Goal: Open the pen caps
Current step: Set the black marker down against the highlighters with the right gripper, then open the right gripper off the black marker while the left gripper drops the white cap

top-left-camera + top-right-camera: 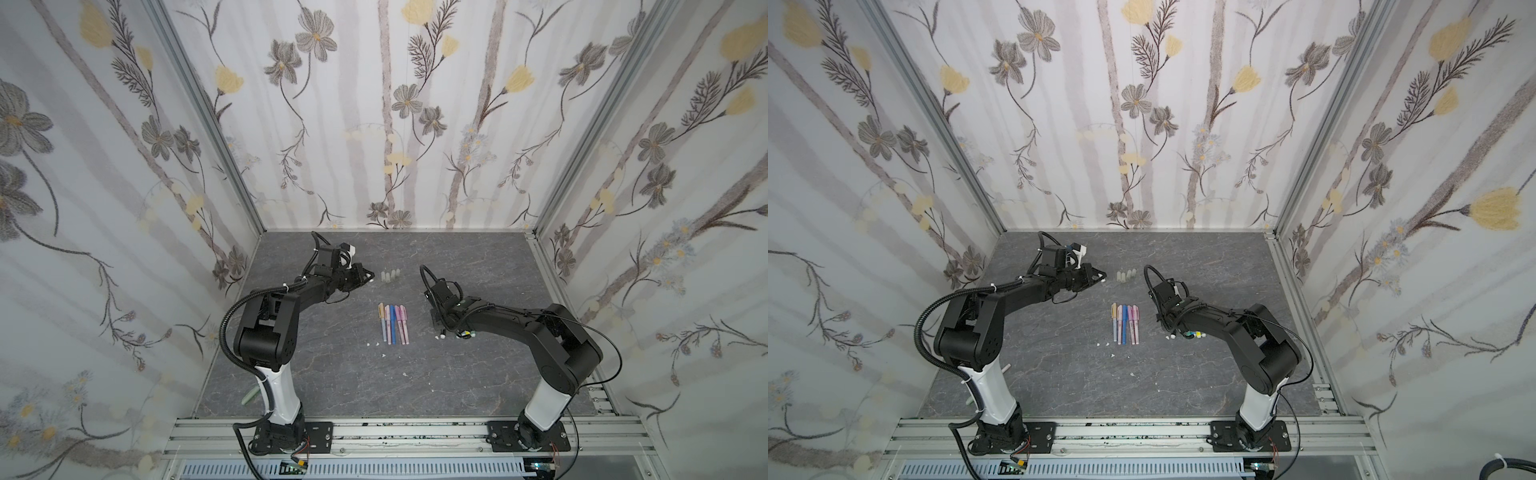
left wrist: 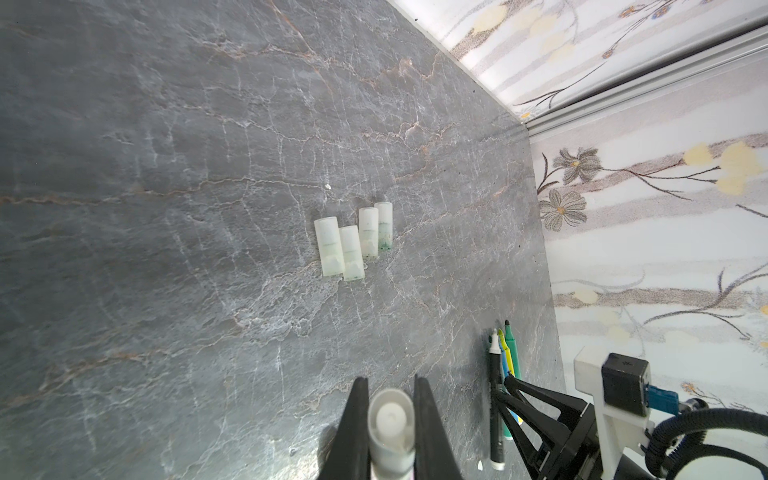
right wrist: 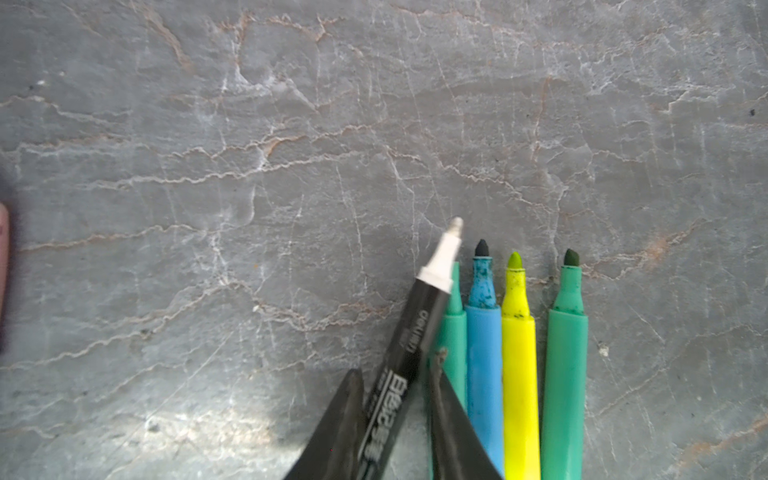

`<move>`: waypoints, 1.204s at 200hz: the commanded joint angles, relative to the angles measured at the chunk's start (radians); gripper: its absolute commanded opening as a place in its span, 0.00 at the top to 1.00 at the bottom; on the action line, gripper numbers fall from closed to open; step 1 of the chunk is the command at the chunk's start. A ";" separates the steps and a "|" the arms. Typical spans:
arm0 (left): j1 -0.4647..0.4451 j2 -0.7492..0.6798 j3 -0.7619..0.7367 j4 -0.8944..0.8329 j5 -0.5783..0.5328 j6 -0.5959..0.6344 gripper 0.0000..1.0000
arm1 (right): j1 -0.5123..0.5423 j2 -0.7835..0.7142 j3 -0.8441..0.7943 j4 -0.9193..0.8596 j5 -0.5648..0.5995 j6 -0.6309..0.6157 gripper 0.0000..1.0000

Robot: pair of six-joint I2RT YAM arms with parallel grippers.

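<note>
The left fingers (image 2: 353,428) are clenching a grey-white cap (image 2: 390,419), near four loose caps (image 2: 351,253) lying side by side on the surface (image 3: 249,166). The right fingers (image 3: 340,428) are grasping the uncapped black-and-white marker (image 3: 415,332), its tip crossing the teal marker (image 3: 455,328).

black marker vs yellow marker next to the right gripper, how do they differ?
The black marker sits between the right gripper's fingers, angled across a teal marker; the yellow marker lies free in the row. The black marker has a white nib section; the yellow marker is yellow throughout. Both are uncapped.
</note>
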 commanded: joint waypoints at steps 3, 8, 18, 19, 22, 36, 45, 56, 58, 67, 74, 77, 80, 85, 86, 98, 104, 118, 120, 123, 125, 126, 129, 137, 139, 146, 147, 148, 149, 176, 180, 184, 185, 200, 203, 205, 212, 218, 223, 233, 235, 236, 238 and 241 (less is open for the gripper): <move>0.001 -0.003 -0.004 0.029 0.012 0.013 1.00 | 0.007 -0.005 0.005 0.019 -0.020 -0.013 0.81; 0.001 -0.003 -0.003 0.029 0.011 0.013 1.00 | 0.008 -0.004 0.005 0.017 -0.020 -0.014 0.84; 0.001 -0.003 -0.003 0.029 0.012 0.012 1.00 | 0.009 -0.004 0.004 0.016 -0.020 -0.014 0.86; 0.001 -0.003 -0.003 0.029 0.012 0.012 1.00 | 0.008 -0.004 0.004 0.016 -0.020 -0.014 0.86; 0.001 -0.003 -0.003 0.029 0.011 0.013 1.00 | 0.009 -0.004 0.004 0.016 -0.019 -0.014 0.86; 0.003 -0.004 -0.005 0.029 0.012 0.015 1.00 | 0.008 -0.005 -0.001 0.015 -0.020 -0.013 0.87; 0.003 -0.005 -0.007 0.029 0.012 0.015 1.00 | 0.009 -0.007 -0.003 0.017 -0.020 -0.012 0.86; 0.002 -0.004 -0.007 0.029 0.012 0.015 1.00 | 0.009 -0.010 -0.006 0.018 -0.017 -0.011 0.85; 0.001 -0.005 -0.007 0.028 0.012 0.015 1.00 | 0.008 -0.010 -0.006 0.017 -0.018 -0.011 0.85; 0.002 -0.005 -0.007 0.028 0.011 0.014 1.00 | 0.008 -0.010 -0.007 0.017 -0.015 -0.011 0.84; 0.001 -0.004 -0.007 0.029 0.012 0.014 1.00 | 0.009 -0.009 -0.005 0.016 -0.014 -0.010 0.84; 0.001 -0.005 -0.007 0.029 0.011 0.014 1.00 | 0.009 -0.009 -0.005 0.014 -0.013 -0.010 0.84; 0.002 -0.004 -0.007 0.029 0.011 0.014 1.00 | 0.009 -0.008 -0.004 0.012 -0.013 -0.010 0.84; 0.001 -0.005 -0.007 0.029 0.012 0.014 1.00 | 0.008 -0.007 -0.003 0.011 -0.012 -0.010 0.84; 0.001 -0.005 -0.007 0.029 0.011 0.013 1.00 | 0.009 -0.006 -0.003 0.011 -0.012 -0.010 0.84; 0.001 -0.005 -0.007 0.029 0.012 0.013 1.00 | 0.008 -0.005 -0.002 0.005 -0.011 -0.010 0.83; 0.002 -0.004 -0.007 0.029 0.013 0.012 1.00 | 0.008 -0.005 -0.002 0.003 -0.008 -0.010 0.83; 0.002 -0.006 -0.007 0.028 0.014 0.013 1.00 | 0.009 -0.005 -0.002 -0.004 0.000 -0.010 0.83; 0.001 -0.007 -0.007 0.029 0.013 0.012 1.00 | 0.009 -0.005 -0.002 -0.004 0.002 -0.010 0.83; 0.002 -0.007 -0.007 0.029 0.013 0.013 1.00 | 0.008 -0.006 -0.004 -0.006 0.005 -0.010 0.83; 0.002 -0.007 -0.007 0.029 0.013 0.013 1.00 | 0.009 -0.007 -0.004 -0.007 0.007 -0.010 0.83; 0.001 -0.007 -0.007 0.029 0.013 0.013 1.00 | 0.008 -0.008 -0.005 -0.007 0.007 -0.010 0.83; 0.002 -0.007 -0.007 0.029 0.012 0.013 1.00 | 0.009 -0.010 -0.006 -0.010 0.010 -0.011 0.83; 0.002 -0.007 -0.007 0.028 0.014 0.012 1.00 | 0.009 -0.015 -0.007 -0.014 0.019 -0.011 0.83; 0.001 -0.006 -0.007 0.029 0.014 0.013 1.00 | 0.008 -0.015 -0.008 -0.016 0.023 -0.011 0.83; 0.002 -0.005 -0.007 0.029 0.014 0.012 1.00 | 0.007 -0.019 -0.010 -0.019 0.030 -0.012 0.83; 0.002 -0.005 -0.007 0.028 0.014 0.013 1.00 | 0.007 -0.020 -0.010 -0.019 0.032 -0.012 0.83; 0.003 -0.005 -0.007 0.028 0.014 0.013 1.00 | 0.007 -0.020 -0.010 -0.019 0.032 -0.012 0.83; 0.002 -0.006 -0.007 0.029 0.014 0.013 1.00 | 0.008 -0.021 -0.010 -0.020 0.033 -0.011 0.83; 0.001 -0.005 -0.007 0.031 0.013 0.011 1.00 | 0.007 -0.047 -0.012 -0.036 0.059 -0.013 0.83; 0.002 -0.006 -0.007 0.029 0.014 0.010 1.00 | 0.007 -0.052 -0.012 -0.039 0.062 -0.013 0.83; 0.002 -0.004 -0.007 0.030 0.014 0.010 1.00 | 0.007 -0.057 -0.011 -0.042 0.066 -0.013 0.83; 0.002 -0.005 -0.007 0.030 0.014 0.011 1.00 | 0.008 -0.058 -0.010 -0.042 0.067 -0.013 0.83; 0.002 -0.003 -0.005 0.031 0.013 0.011 1.00 | 0.005 -0.077 -0.010 -0.049 0.073 -0.014 0.83; 0.002 -0.001 -0.005 0.032 0.013 0.011 1.00 | 0.005 -0.081 -0.010 -0.050 0.074 -0.013 0.83; 0.003 0.001 -0.004 0.032 0.014 0.011 1.00 | 0.005 -0.084 -0.010 -0.051 0.074 -0.014 0.83; 0.001 0.006 -0.001 0.032 0.013 0.013 1.00 | 0.005 -0.093 -0.008 -0.055 0.076 -0.014 0.82; 0.002 0.017 0.002 0.031 0.013 0.014 1.00 | 0.004 -0.101 -0.008 -0.057 0.078 -0.015 0.82; 0.002 0.026 0.010 0.031 0.015 0.013 1.00 | 0.004 -0.108 -0.009 -0.059 0.076 -0.013 0.82; 0.002 0.049 0.025 0.025 0.017 0.017 1.00 | 0.003 -0.126 -0.011 -0.060 0.072 -0.013 0.82; 0.002 0.055 0.027 0.025 0.018 0.017 1.00 | 0.002 -0.129 -0.012 -0.058 0.070 -0.012 0.82; 0.002 0.058 0.030 0.024 0.018 0.017 1.00 | 0.001 -0.131 -0.013 -0.058 0.069 -0.012 0.82; 0.001 0.063 0.033 0.023 0.017 0.017 1.00 | 0.000 -0.135 -0.013 -0.058 0.067 -0.011 0.82; 0.001 0.071 0.037 0.022 0.017 0.019 1.00 | 0.000 -0.139 -0.014 -0.058 0.063 -0.011 0.82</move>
